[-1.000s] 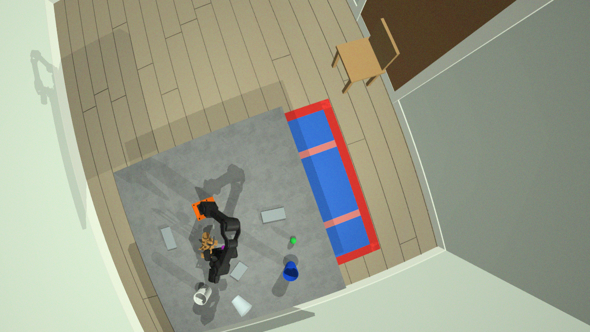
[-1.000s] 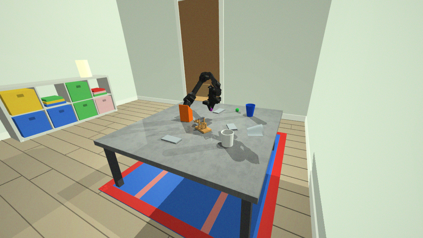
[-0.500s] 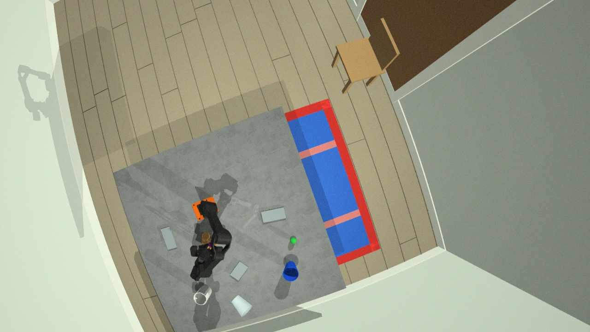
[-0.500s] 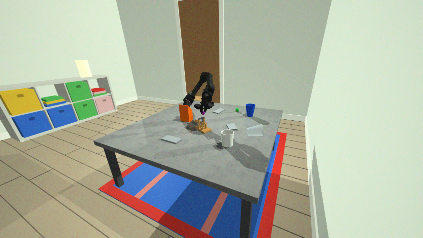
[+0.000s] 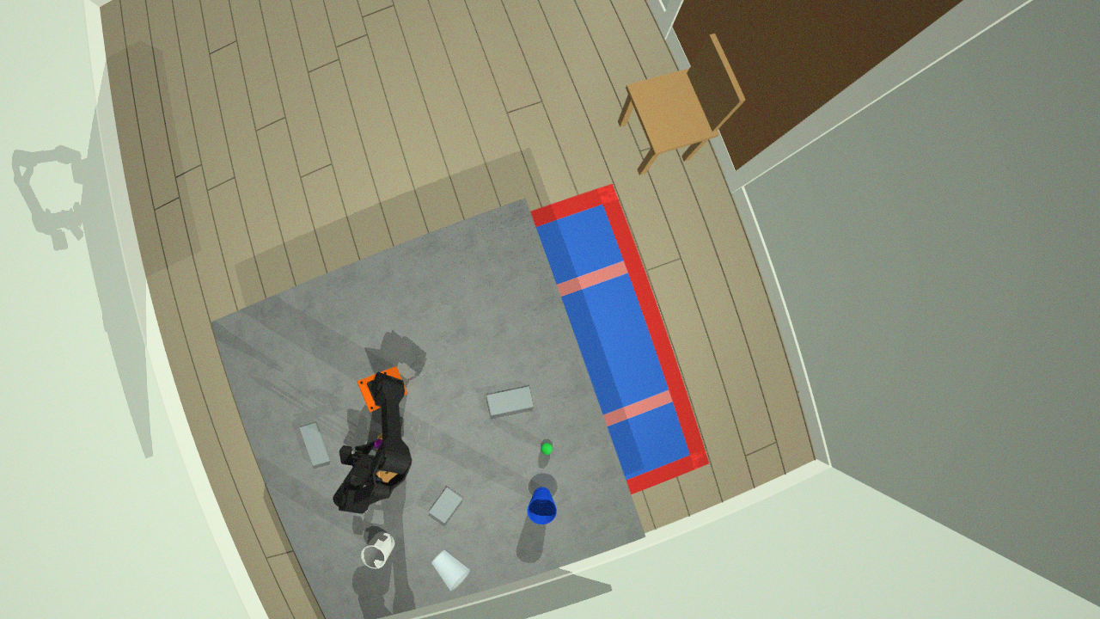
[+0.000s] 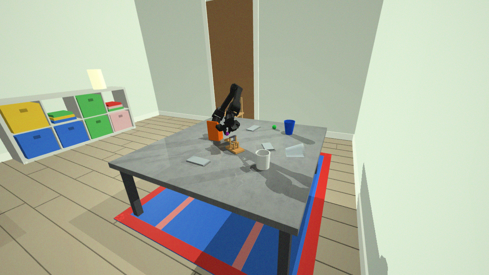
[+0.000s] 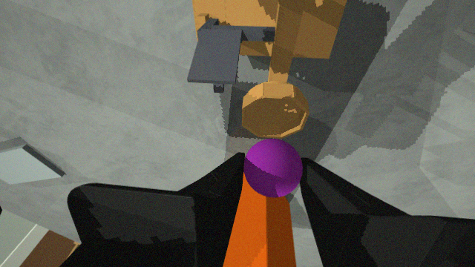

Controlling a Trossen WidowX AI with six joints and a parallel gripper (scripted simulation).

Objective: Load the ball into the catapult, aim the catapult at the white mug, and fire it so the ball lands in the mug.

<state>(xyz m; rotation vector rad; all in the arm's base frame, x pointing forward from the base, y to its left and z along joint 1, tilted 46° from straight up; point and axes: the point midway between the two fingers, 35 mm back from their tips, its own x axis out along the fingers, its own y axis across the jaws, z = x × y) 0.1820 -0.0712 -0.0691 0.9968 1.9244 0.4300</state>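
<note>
My gripper (image 7: 271, 162) (image 6: 227, 132) is shut on the purple ball (image 7: 273, 163) (image 6: 227, 133) (image 5: 378, 443). In the wrist view the ball is just below the catapult's round cup (image 7: 274, 115), which is empty; the gripper is above the table at the cup end. The wooden catapult (image 6: 235, 149) (image 7: 312, 37) (image 5: 387, 476) stands on the table, partly hidden by the arm in the top view. A grey plate (image 7: 217, 55) sits beside its throwing arm. The white mug (image 6: 263, 160) (image 5: 377, 551) stands upright beyond the catapult's other end.
An orange block (image 6: 214, 130) (image 7: 256, 230) stands at the arm's base. Flat grey slabs (image 6: 198, 160) (image 5: 510, 401) (image 5: 445, 505) lie around. A green ball (image 5: 546, 449) (image 6: 274, 127), a blue cup (image 5: 541, 508) (image 6: 289, 127) and a pale tapered object (image 5: 449, 570) (image 6: 295, 150) are farther off.
</note>
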